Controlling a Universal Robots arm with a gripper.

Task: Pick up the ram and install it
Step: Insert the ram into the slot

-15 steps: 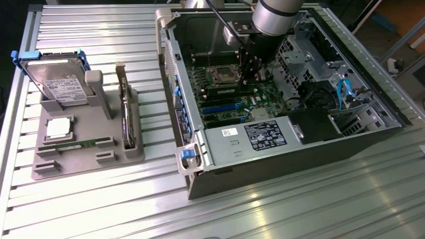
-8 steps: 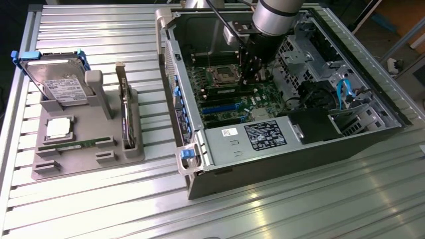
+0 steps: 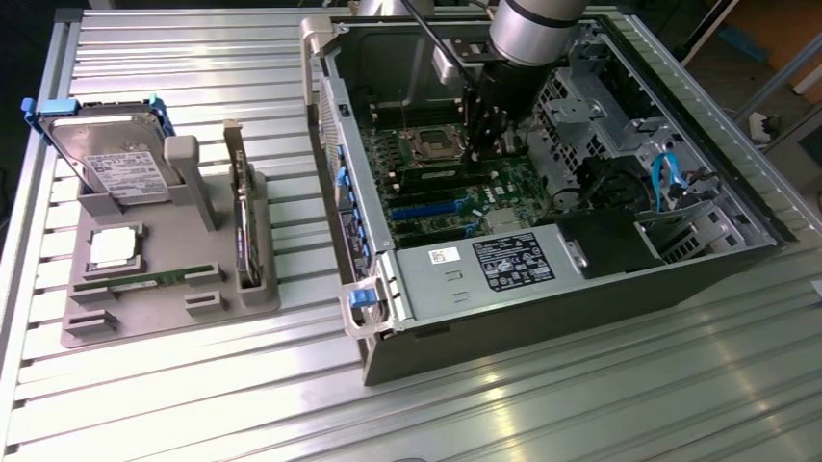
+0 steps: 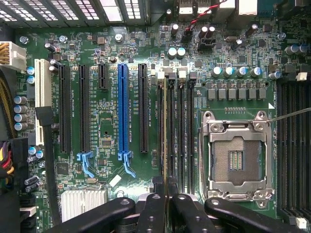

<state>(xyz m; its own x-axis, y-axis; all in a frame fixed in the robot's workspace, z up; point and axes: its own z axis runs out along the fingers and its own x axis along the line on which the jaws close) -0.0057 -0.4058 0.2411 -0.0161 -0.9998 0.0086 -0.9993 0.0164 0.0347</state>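
Observation:
Seen edge-on in the wrist view, the ram point(image 4: 167, 131) is a thin tan-green strip. It runs along one of the black memory slots point(image 4: 181, 131) beside the empty CPU socket point(image 4: 236, 160). My gripper point(image 4: 166, 194) is shut on the ram's near end, with its black fingers point(image 4: 151, 208) pressed together around it. I cannot tell whether the ram is seated in the slot. From the exterior camera, the gripper point(image 3: 492, 144) reaches down into the open computer case point(image 3: 552, 279), just over the motherboard point(image 3: 444, 197).
On the exterior view's left, a grey holder point(image 3: 167, 308) carries a hard drive point(image 3: 110, 159), a dark expansion card point(image 3: 244, 221) on edge, a square chip point(image 3: 114, 248) and a thin green stick point(image 3: 129, 281). Case walls, cables and a blue slot point(image 4: 123, 107) surround the gripper.

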